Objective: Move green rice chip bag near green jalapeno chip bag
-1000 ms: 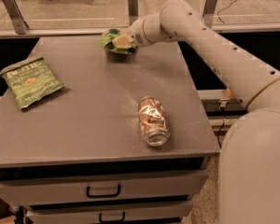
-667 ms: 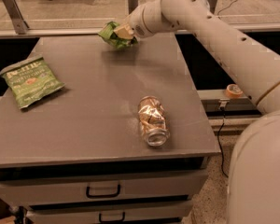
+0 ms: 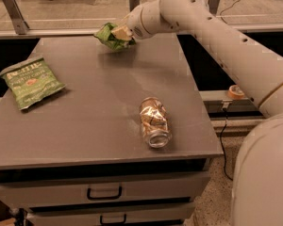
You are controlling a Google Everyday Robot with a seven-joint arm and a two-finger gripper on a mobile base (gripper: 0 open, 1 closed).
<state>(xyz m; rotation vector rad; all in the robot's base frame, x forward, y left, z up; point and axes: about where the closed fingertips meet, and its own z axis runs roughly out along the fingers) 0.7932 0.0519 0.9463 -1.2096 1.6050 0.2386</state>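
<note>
The small puffy lime-green rice chip bag (image 3: 109, 36) is pinched between the fingers of the pale two-finger gripper (image 3: 122, 32) and held over the far part of the grey metal table (image 3: 99, 140). The flat darker green jalapeno chip bag (image 3: 30, 81) is laid well apart, at the left edge. A crushed shiny can (image 3: 154, 121) is laid on its side near the front.

End effector (image 3: 122, 33) gripping rice bag (image 3: 108, 36) over table (image 3: 99, 112) rear; jalapeno bag (image 3: 30, 82) left
</note>
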